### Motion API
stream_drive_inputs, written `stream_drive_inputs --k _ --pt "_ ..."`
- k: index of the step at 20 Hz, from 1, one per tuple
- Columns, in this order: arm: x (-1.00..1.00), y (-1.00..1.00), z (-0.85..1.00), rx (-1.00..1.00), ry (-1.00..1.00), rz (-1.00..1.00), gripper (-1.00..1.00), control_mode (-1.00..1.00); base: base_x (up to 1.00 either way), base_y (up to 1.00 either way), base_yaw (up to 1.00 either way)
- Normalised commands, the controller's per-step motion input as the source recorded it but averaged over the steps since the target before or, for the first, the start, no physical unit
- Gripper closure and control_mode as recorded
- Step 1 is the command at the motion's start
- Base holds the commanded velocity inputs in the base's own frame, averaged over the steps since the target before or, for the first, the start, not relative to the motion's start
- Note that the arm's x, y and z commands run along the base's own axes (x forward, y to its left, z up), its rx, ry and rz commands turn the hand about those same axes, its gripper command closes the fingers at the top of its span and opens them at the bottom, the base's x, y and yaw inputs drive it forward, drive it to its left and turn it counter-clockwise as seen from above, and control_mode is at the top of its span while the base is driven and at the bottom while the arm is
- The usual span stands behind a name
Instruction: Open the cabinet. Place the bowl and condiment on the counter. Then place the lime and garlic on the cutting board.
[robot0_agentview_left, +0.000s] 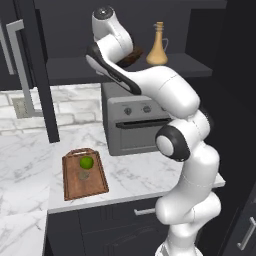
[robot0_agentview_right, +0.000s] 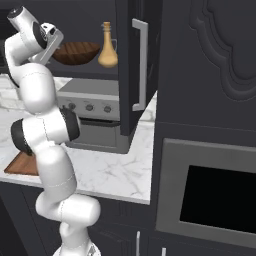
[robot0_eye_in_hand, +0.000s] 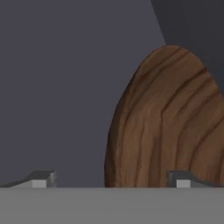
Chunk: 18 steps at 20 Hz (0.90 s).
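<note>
Bowl (robot0_agentview_right: 76, 52) beside condiment (robot0_agentview_right: 107, 51), perhaps touching

Glossy white arm (robot0_agentview_left: 185, 165), dark joints

Even, soft rendered light falls from above and in front, leaving the white marble counter (robot0_agentview_left: 30, 150) bright and the arm's white shells glossy with gentle shading, while the dark cabinet (robot0_agentview_right: 135, 65) interior stays dim and flat. Shadows are faint: a soft smudge beneath the cutting board (robot0_agentview_left: 85, 176) and darker tone under the shelf. Both base views are slightly coarse but undistorted, and the hand view is blurrier, the bowl (robot0_eye_in_hand: 170, 122) grain smeared at close range, with no glare anywhere
</note>
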Motion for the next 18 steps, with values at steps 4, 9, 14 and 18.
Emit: stream_drive_inputs --k 4,9,14,18 --pt "0.31 0.00 -0.13 0.02 0.01 0.00 -1.00 -1.00 0.00 0.00 0.00" --pt "0.25 0.00 -0.24 0.03 0.02 0.00 -1.00 -1.00 0.00 0.00 0.00" --pt "0.04 0.00 -0.18 0.03 0.02 0.00 1.00 -1.00 0.00 0.00 0.00" --pt "-0.04 0.01 -0.12 0.01 0.02 0.00 1.00 -1.00 0.00 0.00 0.00"
